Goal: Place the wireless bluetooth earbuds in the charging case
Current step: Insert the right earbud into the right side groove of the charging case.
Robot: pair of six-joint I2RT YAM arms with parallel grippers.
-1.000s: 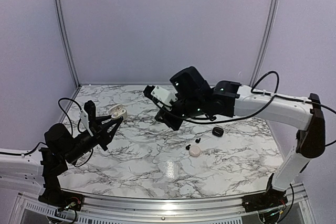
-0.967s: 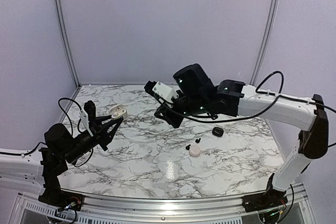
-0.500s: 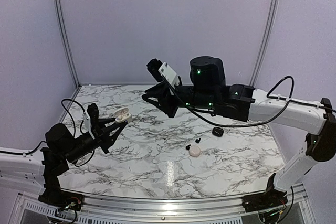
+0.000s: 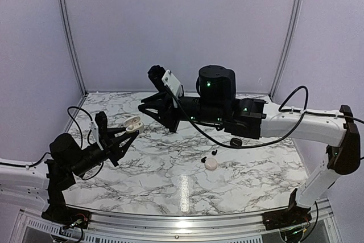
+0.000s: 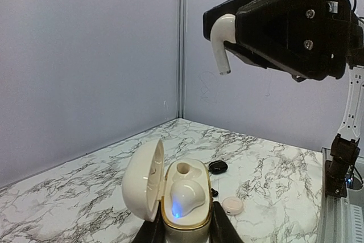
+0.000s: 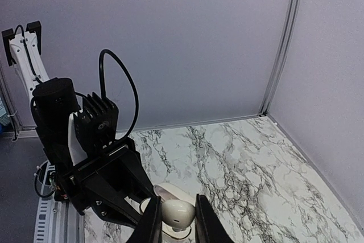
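One white earbud is sitting in the open case, which the left gripper is pinching from both sides. A second earbud is hanging higher and farther out, stem down, clamped in the right gripper. Beyond, two black buds are lying on the table near a black case.

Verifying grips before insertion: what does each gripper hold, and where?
Left gripper pinches the open cream plastic charging case by its base. Right gripper clamps the white stemmed earbud by its head, stem free.
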